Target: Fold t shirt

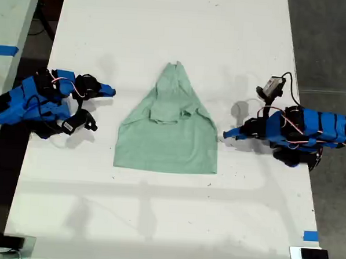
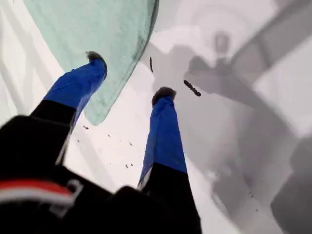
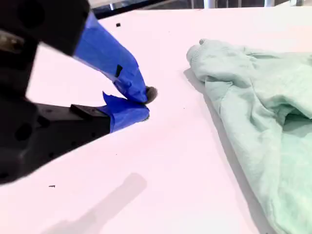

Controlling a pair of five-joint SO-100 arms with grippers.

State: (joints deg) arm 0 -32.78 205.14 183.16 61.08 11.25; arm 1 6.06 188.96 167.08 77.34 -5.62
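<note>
The pale mint-green t shirt [image 1: 168, 132] lies flat mid-table, its narrow top toward the far edge and its straight hem toward the near edge. My first gripper [image 1: 226, 134] is on the arm at the exterior view's right, just beside the shirt's side edge. Its wrist view shows it open [image 2: 129, 75], with one fingertip [image 2: 95, 58] over the shirt's edge [image 2: 97, 34] and the other over bare table. My second gripper [image 1: 110, 91], at the exterior view's left, is well apart from the cloth. It is shut on nothing [image 3: 146, 103], and the shirt [image 3: 253, 97] lies beyond it.
The white table [image 1: 156, 221] has dark floor along both long sides. A piece of blue tape [image 1: 311, 236] sits at its near corner on the exterior view's right. A small grey module on a cable [image 1: 273, 85] stands above the first arm. Dark specks [image 2: 191, 88] dot the surface.
</note>
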